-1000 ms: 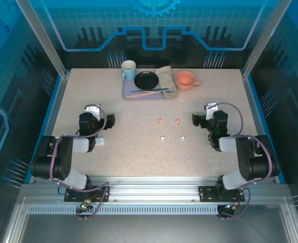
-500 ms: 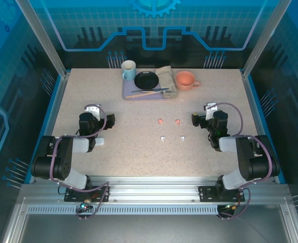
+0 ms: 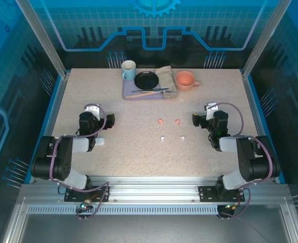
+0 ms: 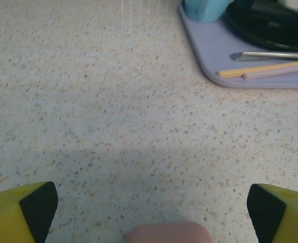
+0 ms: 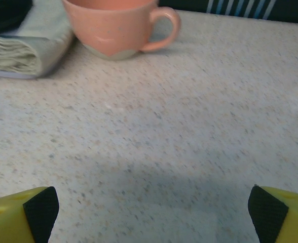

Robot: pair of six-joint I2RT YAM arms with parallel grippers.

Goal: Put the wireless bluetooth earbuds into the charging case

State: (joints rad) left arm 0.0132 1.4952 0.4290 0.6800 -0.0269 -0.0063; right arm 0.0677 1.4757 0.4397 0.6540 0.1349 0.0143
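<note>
Two pink earbuds (image 3: 160,121) (image 3: 177,121) and two white earbuds (image 3: 162,138) (image 3: 182,137) lie loose mid-table between the arms. My left gripper (image 3: 108,120) (image 4: 150,208) rests low over the table to their left, open, with its fingertips (image 4: 37,207) wide apart. A rounded pink thing (image 4: 166,233) sits at the bottom edge between them; I cannot tell whether it is the charging case. To the right of the earbuds my right gripper (image 3: 196,119) (image 5: 153,210) is open over bare table.
At the back a lilac tray (image 3: 131,93) (image 4: 215,55) carries a pale blue mug (image 3: 128,70), a black plate (image 3: 146,80), chopsticks (image 4: 270,71) and a folded cloth (image 3: 166,78) (image 5: 27,45). A salmon mug (image 3: 185,80) (image 5: 118,25) stands beside it.
</note>
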